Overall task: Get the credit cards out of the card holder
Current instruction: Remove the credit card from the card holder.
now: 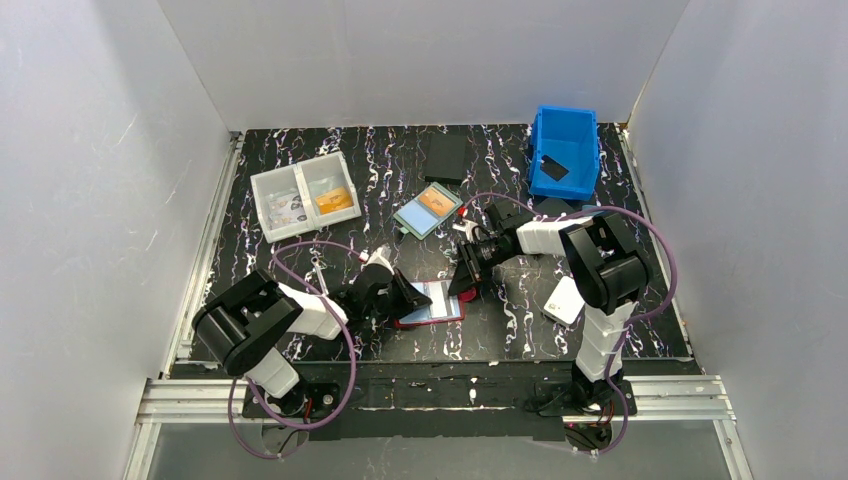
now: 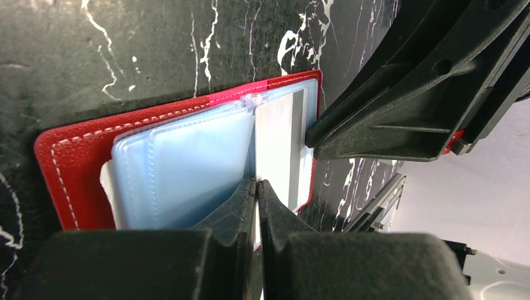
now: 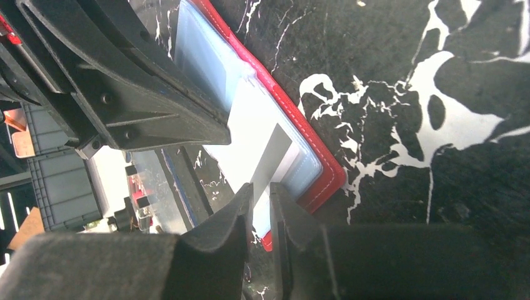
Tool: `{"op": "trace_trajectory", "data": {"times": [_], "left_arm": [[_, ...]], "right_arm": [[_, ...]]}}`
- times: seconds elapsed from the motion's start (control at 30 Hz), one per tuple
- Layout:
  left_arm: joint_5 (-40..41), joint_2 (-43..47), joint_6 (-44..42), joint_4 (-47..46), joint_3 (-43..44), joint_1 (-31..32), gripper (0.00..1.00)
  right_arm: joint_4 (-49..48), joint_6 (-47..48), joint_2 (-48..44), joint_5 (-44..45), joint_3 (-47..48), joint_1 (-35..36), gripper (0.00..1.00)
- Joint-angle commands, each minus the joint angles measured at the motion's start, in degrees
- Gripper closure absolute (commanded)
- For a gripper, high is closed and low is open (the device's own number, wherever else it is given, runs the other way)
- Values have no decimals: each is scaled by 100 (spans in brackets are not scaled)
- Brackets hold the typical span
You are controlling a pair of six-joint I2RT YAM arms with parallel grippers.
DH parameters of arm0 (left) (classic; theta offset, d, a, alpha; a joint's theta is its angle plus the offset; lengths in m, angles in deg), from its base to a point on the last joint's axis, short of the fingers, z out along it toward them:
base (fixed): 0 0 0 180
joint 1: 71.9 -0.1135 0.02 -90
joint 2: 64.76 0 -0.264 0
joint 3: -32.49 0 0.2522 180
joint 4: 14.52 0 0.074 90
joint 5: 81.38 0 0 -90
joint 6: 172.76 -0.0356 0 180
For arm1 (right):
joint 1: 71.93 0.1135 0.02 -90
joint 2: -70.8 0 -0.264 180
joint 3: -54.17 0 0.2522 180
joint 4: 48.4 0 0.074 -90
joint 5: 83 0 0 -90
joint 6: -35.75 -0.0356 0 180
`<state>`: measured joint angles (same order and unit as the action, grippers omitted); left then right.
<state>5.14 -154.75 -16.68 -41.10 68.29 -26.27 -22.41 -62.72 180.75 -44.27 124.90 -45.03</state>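
Black fingers of the left gripper [image 2: 257,186] are drawn narrow, almost touching, and appear to pinch the inner edge of a pale card near the fold of the card holder [image 2: 75,156]. The holder lies spread open on the marbled table [image 1: 520,330] between the 2 arms, red cover down and light-blue pockets up. On its right half, 1 pale credit card [image 2: 278,150] with a grey stripe shows in its sleeve. The right gripper [image 3: 262,195], also narrowed to a slit, seems to press the holder's right part down with its tips, though the contact itself is hidden.

The step in hand, I judge, is drawing this card out. To do it well, the right side should pin the holder firmly at its right part, so the cover neither slides nor folds shut. The left should pull flat and low, out of the sleeve's opening at the fold and leftward, without twisting. A thin card can slip from the pinch or drag the whole sleeve along.

The left arm is folded low, forearm reaching rightward, wrist tipped down at the holder. The right arm has its elbow raised and its forearm stretched leftward, fingers angled down onto the holder's right edge.
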Motion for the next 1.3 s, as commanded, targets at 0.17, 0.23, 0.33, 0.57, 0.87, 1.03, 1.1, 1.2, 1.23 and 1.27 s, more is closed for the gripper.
{"op": "trace_trajectory", "data": {"times": [0.17,0.23,0.33,0.57,0.87,1.03,1.1,1.2,1.23,1.27], "left_arm": [[-150,153,-52,229,-518,-174,100],[-168,193,-45,221,-561,-201,100],[-194,257,-40,211,-631,-224,100],[-256,430,-60,87,-751,-240,100],[-653,632,-114,-190,-625,-267,84],[-774,687,-183,-192,-570,-320,80],[-829,650,-196,-194,-561,-348,79],[-871,721,-293,-194,-589,-370,78],[-866,782,-352,-194,-602,-380,78],[-865,859,-436,-187,-619,-391,78]], "right_arm": [[245,498,267,1065,-4,114,69],[262,527,250,1089,-2,114,69],[271,556,220,1095,-3,114,68],[332,681,177,979,48,114,62],[549,981,210,832,140,114,74],[863,1330,213,364,314,114,76],[1112,1643,190,36,441,102,75],[1476,2117,112,-246,576,93,72],[1637,2381,88,-293,651,76,70],[1769,2532,59,-352,702,45,68]]}}
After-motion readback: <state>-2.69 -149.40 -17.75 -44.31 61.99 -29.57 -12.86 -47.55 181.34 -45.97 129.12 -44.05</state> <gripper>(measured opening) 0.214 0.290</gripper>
